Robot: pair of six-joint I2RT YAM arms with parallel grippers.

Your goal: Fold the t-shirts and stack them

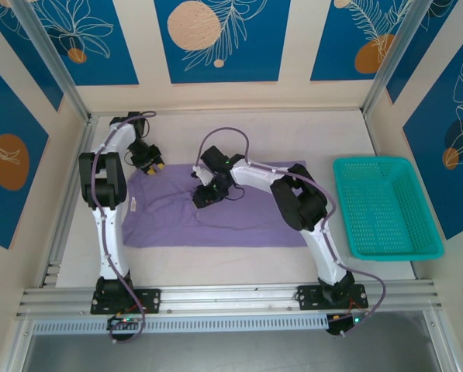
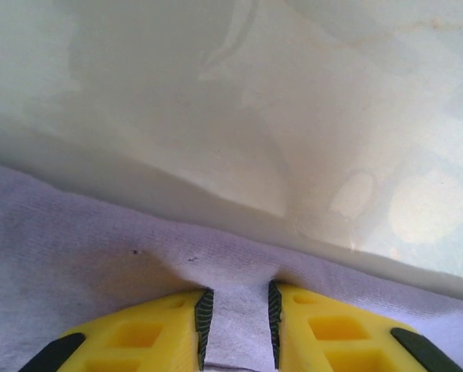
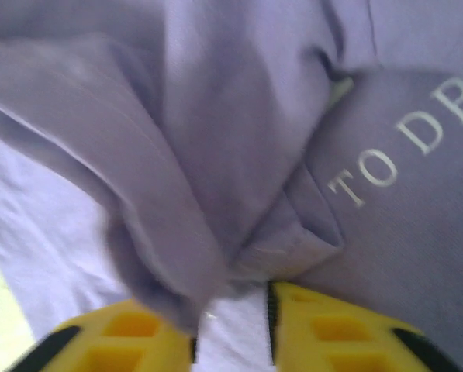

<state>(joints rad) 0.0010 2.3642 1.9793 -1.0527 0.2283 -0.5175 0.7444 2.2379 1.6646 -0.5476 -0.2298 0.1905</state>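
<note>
The lavender-purple t-shirt [image 1: 239, 221] lies spread across the middle of the table. My left gripper [image 1: 152, 164] is at the shirt's far left corner. In the left wrist view its yellow fingers [image 2: 153, 333] stand apart over the smooth hem of the t-shirt [image 2: 99, 256] against the white table, so the left gripper [image 2: 236, 325] is part open, not shut on cloth. My right gripper [image 1: 202, 195] is over the shirt's middle. In the right wrist view a raised fold of the t-shirt [image 3: 192, 155] runs into the right gripper [image 3: 231, 333], beside white lettering [image 3: 363, 174].
A teal mesh basket [image 1: 382, 205] stands at the right of the table, apart from the shirt. Bare white table surface [image 1: 293, 136] lies behind the shirt, up to the back wall. An aluminium rail [image 1: 231, 298] runs along the near edge.
</note>
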